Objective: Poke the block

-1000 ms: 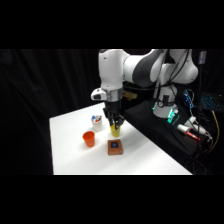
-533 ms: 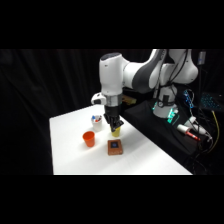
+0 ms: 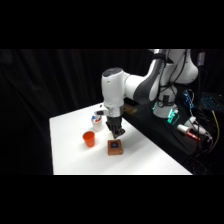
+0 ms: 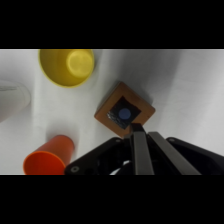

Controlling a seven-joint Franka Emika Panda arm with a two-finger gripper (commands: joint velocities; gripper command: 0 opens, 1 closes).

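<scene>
The block (image 3: 115, 146) is a flat reddish-brown square with a small blue mark on top, lying on the white table (image 3: 150, 160). My gripper (image 3: 117, 133) hangs just above its far edge, pointing down. In the wrist view the block (image 4: 120, 100) sits turned like a diamond at the centre, and the gripper (image 4: 136, 130) is shut, its fingers pressed into one narrow bar whose tip reaches the block's near corner beside the blue mark (image 4: 124, 114). Nothing is held.
An orange cup (image 3: 89, 138) (image 4: 50, 156) stands close to the block's left. A yellow cup (image 4: 67, 65) stands beyond the block. A white object (image 3: 97, 120) (image 4: 11, 100) sits behind the cups. Dark equipment with cables (image 3: 190, 130) lies off the table's right edge.
The gripper has come down a little and now sits closer to the block. The block and cups have not moved.
</scene>
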